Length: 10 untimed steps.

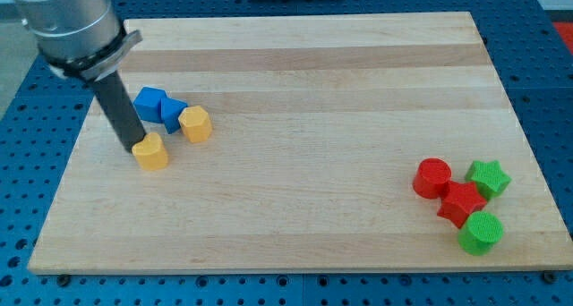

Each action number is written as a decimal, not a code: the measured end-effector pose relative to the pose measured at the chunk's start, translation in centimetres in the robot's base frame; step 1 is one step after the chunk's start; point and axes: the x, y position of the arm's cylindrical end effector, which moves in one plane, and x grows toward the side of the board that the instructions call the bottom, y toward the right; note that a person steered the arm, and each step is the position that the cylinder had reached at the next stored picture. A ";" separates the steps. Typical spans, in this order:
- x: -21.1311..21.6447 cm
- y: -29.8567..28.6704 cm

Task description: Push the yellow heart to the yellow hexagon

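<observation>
The yellow heart lies at the view's left on the wooden board. The yellow hexagon sits just up and right of it, a small gap between them. My tip stands at the heart's upper left edge, touching or nearly touching it. The dark rod rises from there toward the view's top left.
Two blue blocks sit together just left of the yellow hexagon. At the view's lower right lie a red cylinder, a red star, a green star and a green cylinder.
</observation>
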 end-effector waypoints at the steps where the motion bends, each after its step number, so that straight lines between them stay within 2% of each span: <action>1: -0.1 -0.1; 2: -3.9 -1.4; 3: -9.4 -1.7; 4: -8.4 -2.8; 6: -0.1 -4.6; 8: 5.9 -3.8; 10: 5.3 2.4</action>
